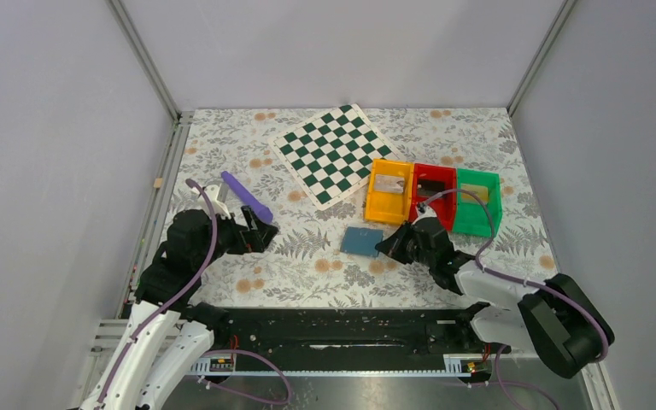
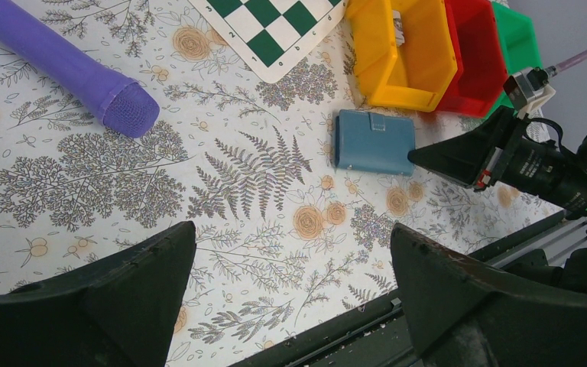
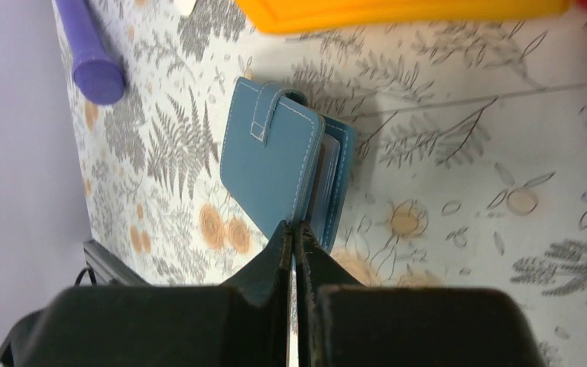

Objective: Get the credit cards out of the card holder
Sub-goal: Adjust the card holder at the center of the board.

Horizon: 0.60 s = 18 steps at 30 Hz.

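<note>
Our left arm (image 1: 171, 265) is folded at the elbow with the forearm pointing right, and our left gripper (image 2: 290, 229) has its fingers wide apart. Our right arm (image 1: 495, 290) stretches forward and to the left, wrist pitched downward, and our right gripper (image 3: 294, 228) has both fingertips pressed tight together.

Floral-patterned worktop (image 1: 307, 275), viewed from above. The blue card holder (image 1: 361, 241) lay flat near the middle, just in front of the yellow bin (image 1: 384, 213), which stood in a row with the red bin (image 1: 434, 168) and green bin (image 1: 478, 225) toward the right edge. The right gripper (image 1: 383, 246), jaws together, was at the holder's right edge. The left gripper (image 1: 264, 232), jaws apart, sat toward the left edge beside a purple cylinder (image 1: 246, 196). A chequered board (image 1: 333, 152) lay by the far edge.
</note>
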### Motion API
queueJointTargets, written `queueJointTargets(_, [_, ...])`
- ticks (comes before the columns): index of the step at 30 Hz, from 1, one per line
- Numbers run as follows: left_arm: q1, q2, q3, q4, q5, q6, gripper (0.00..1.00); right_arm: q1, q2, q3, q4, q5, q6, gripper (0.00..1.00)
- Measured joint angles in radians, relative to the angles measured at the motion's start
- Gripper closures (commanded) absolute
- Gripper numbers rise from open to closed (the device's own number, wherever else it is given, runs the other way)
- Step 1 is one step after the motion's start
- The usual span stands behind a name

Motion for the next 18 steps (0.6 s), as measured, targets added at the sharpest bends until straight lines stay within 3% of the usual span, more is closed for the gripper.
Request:
queueJointTargets(8, [0.0,0.008,0.0,0.0,-0.011,0.0,0.03,0.153,-0.132,-0.017,-0.091,-0.005,0.028,1.0])
queueJointTargets(17, [-0.004,0.086,0.002,-0.031,0.002,-0.009,0.08,0.402,-0.09,-0.03,-0.062,0.083,0.203,1.0])
queueJointTargets(18, [-0.006,0.098,0.002,-0.034,0.013,-0.021,0.09,0.43,-0.077,-0.024,-0.062,0.098,0.216,0.93])
